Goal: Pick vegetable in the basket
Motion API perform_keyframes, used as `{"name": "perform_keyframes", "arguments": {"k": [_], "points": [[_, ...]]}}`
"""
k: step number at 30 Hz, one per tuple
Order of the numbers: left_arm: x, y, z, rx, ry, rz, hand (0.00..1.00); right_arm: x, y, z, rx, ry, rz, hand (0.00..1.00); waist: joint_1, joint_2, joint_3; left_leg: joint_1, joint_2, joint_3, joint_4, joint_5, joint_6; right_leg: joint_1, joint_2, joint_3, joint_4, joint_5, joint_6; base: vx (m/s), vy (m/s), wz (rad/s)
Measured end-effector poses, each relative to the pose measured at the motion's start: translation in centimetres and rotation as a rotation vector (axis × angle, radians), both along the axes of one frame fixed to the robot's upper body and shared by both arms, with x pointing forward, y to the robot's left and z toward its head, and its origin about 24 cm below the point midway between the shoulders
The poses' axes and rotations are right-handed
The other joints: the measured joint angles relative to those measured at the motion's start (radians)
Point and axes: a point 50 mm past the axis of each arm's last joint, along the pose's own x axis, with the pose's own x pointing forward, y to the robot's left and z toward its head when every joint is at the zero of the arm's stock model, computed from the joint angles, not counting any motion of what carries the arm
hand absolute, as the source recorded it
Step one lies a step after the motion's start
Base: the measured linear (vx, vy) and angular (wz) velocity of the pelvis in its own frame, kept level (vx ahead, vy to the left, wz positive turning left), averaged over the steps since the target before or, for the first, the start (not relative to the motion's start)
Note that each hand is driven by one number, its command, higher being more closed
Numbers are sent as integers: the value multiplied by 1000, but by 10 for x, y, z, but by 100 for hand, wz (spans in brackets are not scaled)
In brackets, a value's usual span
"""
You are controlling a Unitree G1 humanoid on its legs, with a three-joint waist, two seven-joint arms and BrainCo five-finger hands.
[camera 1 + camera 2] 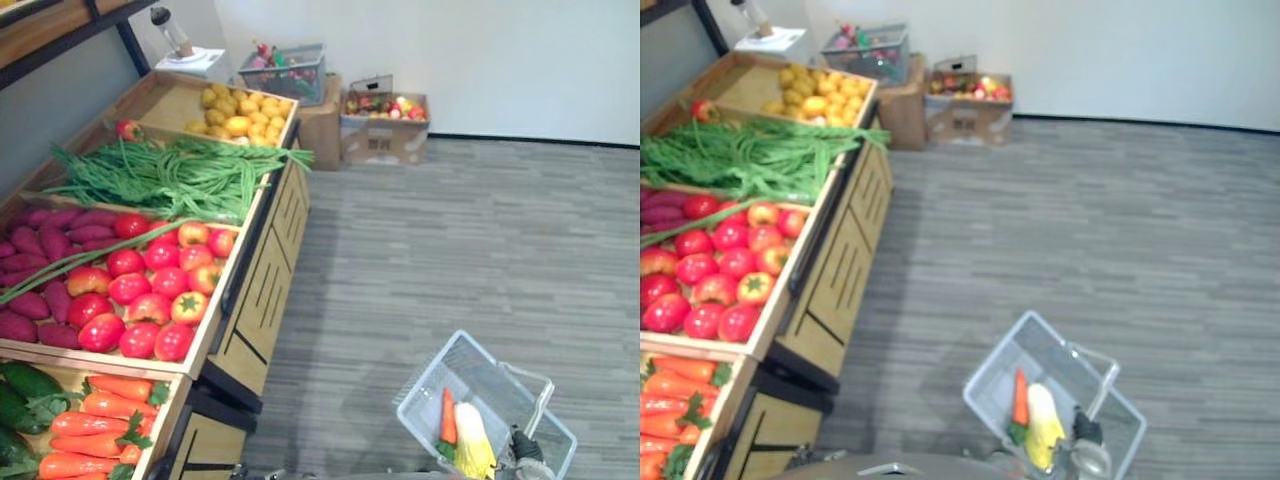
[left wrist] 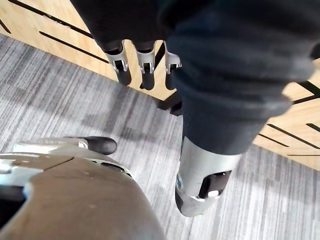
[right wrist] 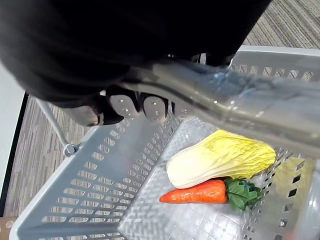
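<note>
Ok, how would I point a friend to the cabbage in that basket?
Right of the wooden produce stand, a grey perforated plastic basket hangs from the right hand. Two vegetables lie inside. The cabbage is the pale yellow, leafy one, bulkier than the slim orange carrot beside it.

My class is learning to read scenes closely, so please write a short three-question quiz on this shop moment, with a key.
1. True or false: the basket holds a carrot and a cabbage.
2. What shares the tomatoes' crate? A purple sweet potatoes, B lemons, C cucumbers.
3. Fill in: the right robot hand is curled round the basket's ____.
Key: 1 true; 2 A; 3 handle.
</note>
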Motion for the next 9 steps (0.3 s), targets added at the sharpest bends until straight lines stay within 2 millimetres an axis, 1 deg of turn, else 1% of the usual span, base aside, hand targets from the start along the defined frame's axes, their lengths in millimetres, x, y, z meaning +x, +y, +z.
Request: {"name": "perform_keyframes", "arguments": {"k": [3,9], "points": [[1,0,0,-1,0,-18,0,1,0,0,-1,0,7,100,0,1,-1,0,0,-1,0,-3,3,-3,0,0,-3,3,4,-26,11,1],[-1,0,0,-12,0,13,0,2,1,0,-3,1,25,100,-1,1,-1,-1,-1,-1,-1,-3,3,-2,2,2,-14,8,5,-4,2,-1]]}}
